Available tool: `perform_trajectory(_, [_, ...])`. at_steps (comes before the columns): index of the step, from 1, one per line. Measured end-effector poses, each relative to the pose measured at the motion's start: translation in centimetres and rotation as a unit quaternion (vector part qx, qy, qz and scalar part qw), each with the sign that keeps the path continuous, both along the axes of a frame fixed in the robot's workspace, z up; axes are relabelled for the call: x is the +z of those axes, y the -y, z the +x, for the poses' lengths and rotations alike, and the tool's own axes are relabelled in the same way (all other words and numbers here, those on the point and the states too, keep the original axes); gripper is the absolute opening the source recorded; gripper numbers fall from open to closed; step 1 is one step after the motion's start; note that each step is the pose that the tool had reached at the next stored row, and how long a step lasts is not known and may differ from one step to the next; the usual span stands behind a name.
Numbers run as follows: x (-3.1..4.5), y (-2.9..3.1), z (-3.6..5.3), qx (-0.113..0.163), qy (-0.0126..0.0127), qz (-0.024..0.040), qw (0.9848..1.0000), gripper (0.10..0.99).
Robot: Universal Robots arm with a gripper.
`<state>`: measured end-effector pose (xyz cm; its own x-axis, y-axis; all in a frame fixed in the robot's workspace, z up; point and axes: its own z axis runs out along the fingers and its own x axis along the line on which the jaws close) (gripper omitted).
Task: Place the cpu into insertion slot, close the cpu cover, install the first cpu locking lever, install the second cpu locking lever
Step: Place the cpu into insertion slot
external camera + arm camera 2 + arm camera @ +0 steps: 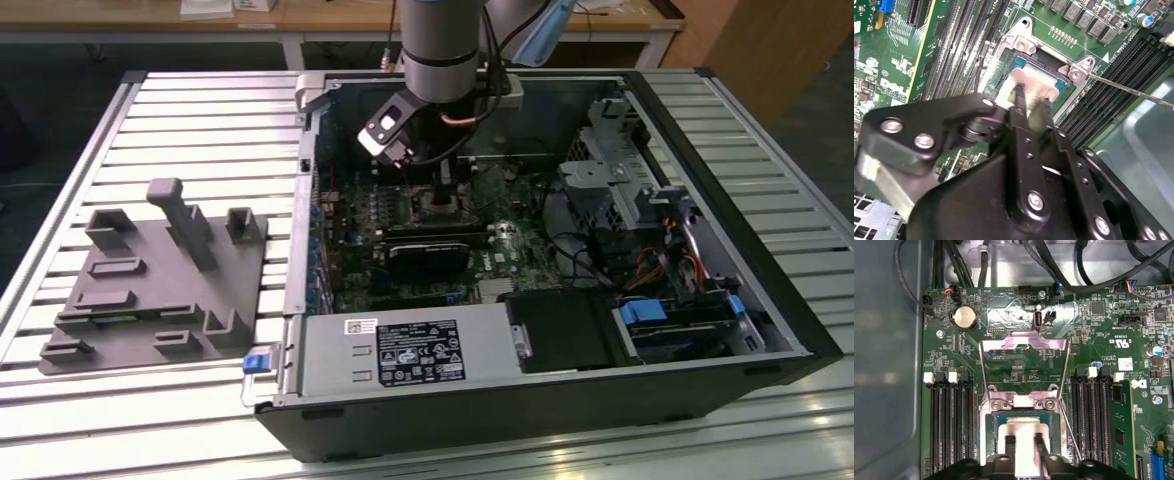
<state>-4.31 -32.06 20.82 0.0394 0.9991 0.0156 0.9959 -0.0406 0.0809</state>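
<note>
The claw (1025,447) hangs low over the board inside the open computer case (534,400). It is partly open, not grasping; whether it is closing cannot be told. Directly beneath its tip lies the cpu (1024,430), its dull metal top level and set within the insertion slot (985,440), with the silvery frame of the slot showing on either side.

The step in hand appears to be seating the chip. To do it well, the chip's edges should run parallel to the frame. It should drop in under its own weight, with no downward push, since a tilted or forced chip could bend the socket's contacts. Any lift away ought to go straight up, so that nothing drags the chip sideways.

Just beside the claw, a thin locking lever (1072,437) slants past the slot, unlatched. Long black slots (949,430) flank the slot on both sides.

Just beyond the claw, the cpu cover (1024,341) is swung open on its hinge, and the board shows through its window. It is clear of the chip, so the cover step looks not yet done.

Further off sit a coin cell (964,318) and a run of dark cables. Outside the case, a grey fixture (154,280) rests on the slatted surface (200,130), well apart from the claw.
</note>
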Motion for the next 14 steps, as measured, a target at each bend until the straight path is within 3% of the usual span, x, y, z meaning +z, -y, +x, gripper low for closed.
perform_trajectory(1, [0.01,0.00,0.00,0.000,0.0000,0.0000,1.0000,0.282])
perform_trajectory(3, [0.03,0.00,0.00,0.000,0.0000,0.0000,1.0000,0.165])
perform_trajectory(4, [0.04,0.00,0.00,0.000,0.0000,0.0000,1.0000,0.165])
perform_trajectory(5, [0.06,0.00,0.00,0.000,0.0000,0.0000,1.0000,0.110])
perform_trajectory(14, [-0.21,0.00,-0.08,0.000,0.0000,0.0000,1.0000,0.106])
